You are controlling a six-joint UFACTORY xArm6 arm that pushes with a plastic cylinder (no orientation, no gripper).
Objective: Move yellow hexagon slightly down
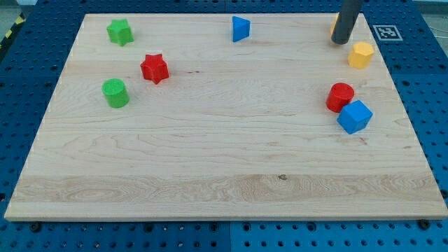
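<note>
A: Where on the worktop [224,161]?
B: Far right corner: yellow hexagon [361,54], small, flat-topped, faceted sides, lying flat.
A: And my tip [340,42]?
B: Just left of it, slightly farther back, apart. Partly hides an orange block [334,28] behind.
A: Pincer?
B: Bare rod only.
A: Neighbours?
B: Nearer: red cylinder [340,96] touching blue cube [354,116]

No readable text, only a black-and-white square marker [383,32] beside the board's top-right corner [364,17]
</note>
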